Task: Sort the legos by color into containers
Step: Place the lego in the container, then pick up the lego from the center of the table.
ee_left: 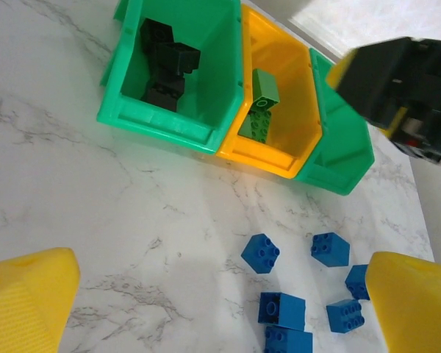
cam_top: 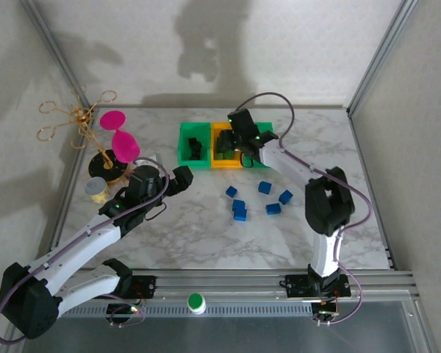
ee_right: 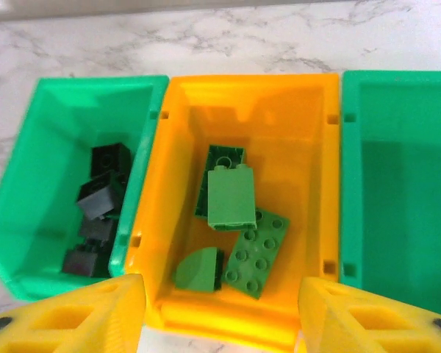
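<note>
Three bins are lined up touching side by side at the back of the marble worktop (cam_top: 169,235): a left green bin (ee_right: 29,184), an orange-yellow bin (ee_right: 309,147) in the middle, and a right green bin (ee_right: 397,184).

The black legos (ee_right: 99,213) are piled in the left green bin. The green legos (ee_right: 231,195) are heaped in the orange-yellow bin, one of them with a rounded top, and a flat studded one is leaned against the upright block.

The blue legos (cam_top: 239,205), six of them as far as can be counted, are scattered loose on the worktop in front of the bins. They lie closer to the bins than to the right arm's elbow.

The right hand (ee_right: 220,294) is held straight above the orange-yellow bin. Its yellow fingers (ee_right: 81,316) are spread apart and nothing is pinched between them.

The left hand (ee_left: 220,294) is parked over bare marble, down and to the left of the bins. Its jaws are spread wide and nothing is gripped.

Off on the left side, a pink goblet (cam_top: 120,136) is stood next to a gold wire stand (cam_top: 77,114).
</note>
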Controlling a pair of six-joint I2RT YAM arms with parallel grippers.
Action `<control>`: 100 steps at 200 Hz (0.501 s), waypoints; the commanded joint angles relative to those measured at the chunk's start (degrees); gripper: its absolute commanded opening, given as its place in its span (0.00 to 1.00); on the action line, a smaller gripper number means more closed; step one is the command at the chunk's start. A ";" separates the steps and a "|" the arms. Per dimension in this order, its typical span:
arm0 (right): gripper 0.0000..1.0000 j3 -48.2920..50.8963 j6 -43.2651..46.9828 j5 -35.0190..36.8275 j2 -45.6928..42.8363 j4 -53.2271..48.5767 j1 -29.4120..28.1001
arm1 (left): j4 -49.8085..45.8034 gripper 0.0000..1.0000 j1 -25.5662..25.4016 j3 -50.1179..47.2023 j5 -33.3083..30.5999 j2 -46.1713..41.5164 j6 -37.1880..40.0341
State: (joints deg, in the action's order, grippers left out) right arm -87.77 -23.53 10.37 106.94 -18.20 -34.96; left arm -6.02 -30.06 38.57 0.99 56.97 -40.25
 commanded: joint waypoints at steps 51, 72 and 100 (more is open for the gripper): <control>0.64 23.80 -9.07 0.39 -17.82 -4.19 -3.54 | 0.05 1.00 -6.41 -2.82 -0.39 -2.46 -1.60; 0.67 28.32 -12.02 2.35 -20.74 -6.02 -7.14 | 0.09 1.00 -8.26 -4.41 -0.97 -3.69 -3.26; 0.70 32.69 -16.77 2.91 -22.79 -7.18 -11.32 | 0.06 1.00 -10.42 -6.06 -2.02 -4.65 -5.01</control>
State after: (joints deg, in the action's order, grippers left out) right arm -57.93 -34.65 10.92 86.67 -22.96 -43.40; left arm -6.02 -38.98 33.91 1.08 53.78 -42.94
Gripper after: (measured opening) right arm 0.690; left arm 0.996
